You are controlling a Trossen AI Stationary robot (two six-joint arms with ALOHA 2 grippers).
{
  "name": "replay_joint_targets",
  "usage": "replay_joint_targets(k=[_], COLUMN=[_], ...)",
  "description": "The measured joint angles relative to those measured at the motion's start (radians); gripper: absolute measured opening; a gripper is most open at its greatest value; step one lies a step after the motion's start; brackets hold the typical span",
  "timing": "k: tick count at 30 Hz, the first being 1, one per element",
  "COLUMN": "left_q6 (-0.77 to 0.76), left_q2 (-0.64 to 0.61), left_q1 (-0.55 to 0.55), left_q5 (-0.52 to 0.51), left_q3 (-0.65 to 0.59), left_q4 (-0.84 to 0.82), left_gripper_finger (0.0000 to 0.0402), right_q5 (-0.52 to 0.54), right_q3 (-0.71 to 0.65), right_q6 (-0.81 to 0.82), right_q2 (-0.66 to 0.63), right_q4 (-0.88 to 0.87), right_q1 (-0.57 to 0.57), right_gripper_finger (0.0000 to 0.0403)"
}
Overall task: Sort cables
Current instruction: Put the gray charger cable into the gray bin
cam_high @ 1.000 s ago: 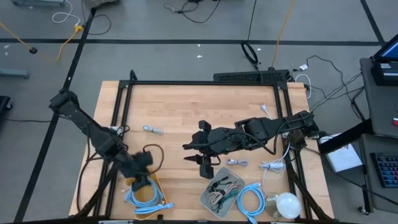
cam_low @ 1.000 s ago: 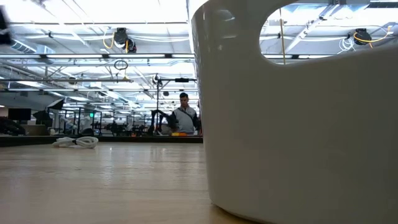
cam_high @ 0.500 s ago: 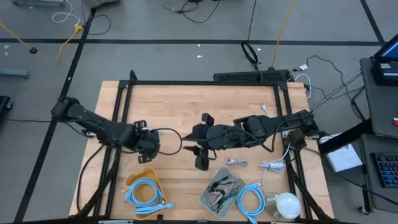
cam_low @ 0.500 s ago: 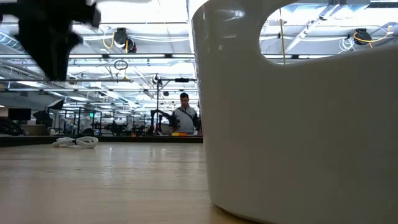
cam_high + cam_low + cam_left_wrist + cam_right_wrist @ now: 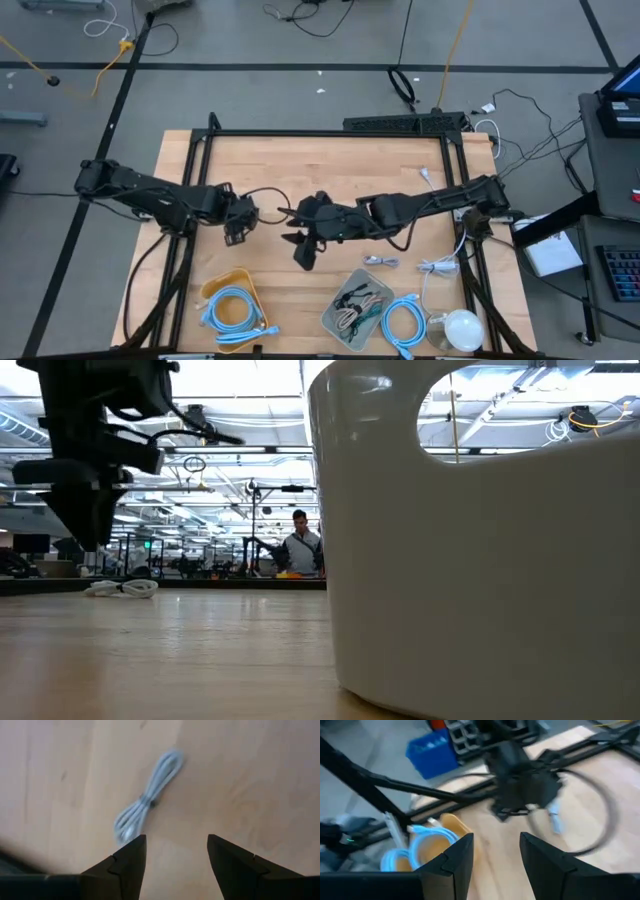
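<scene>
Heads up: your left end effector (image 5: pixel 175 851) hangs over the small grey cable bundle (image 5: pixel 146 803), mid-left of the high frame on the pale wooden bench (image 5: pixel 300 165), fingers apart w/ nothing between them. The bundle's thin, floppy and pinched at the waist, so if you drop off-centre you'll prob catch one loop and drag it. The right end effector (image 5: pixel 495 851), also spread and empty, sits close by at frame centre, so there's collision risk. The yellow plastic bin (image 5: pixel 215 287) w/ light-blue coils (image 5: pixel 232 310) sits lower left.

Bright overhead light; wrist views blurred
</scene>
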Motion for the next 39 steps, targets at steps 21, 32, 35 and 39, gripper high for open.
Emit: replay_joint_targets(k=[21,32,35,39], left_q6=[0.313,0.313,0.294,0.304], left_q2=[0.324,0.336,0.322,0.265], left_q1=[0.339,0.342,0.333,0.330], left_q5=[-0.018,0.058,0.062,0.075], left_q3=[0.000,0.006,0.022,0.076], left_q4=[0.227,0.223,0.191,0.200], left_gripper_finger=[0.0216,0.0036,0.0014,0.0061], right_q5=[-0.176,-0.043,-0.041,-0.043], right_q3=[-0.099,-0.099,-0.099,-0.099], right_q6=[-0.047,-0.122,-0.105,-0.088], right_q2=[-0.116,-0.195,-0.193,-0.193], right_q4=[0.224,0.141,0.118,0.118], right_q1=[-0.052,-0.036,-0.035,-0.030], right_gripper_finger=[0.0155,0.0155,0.0155,0.0155])
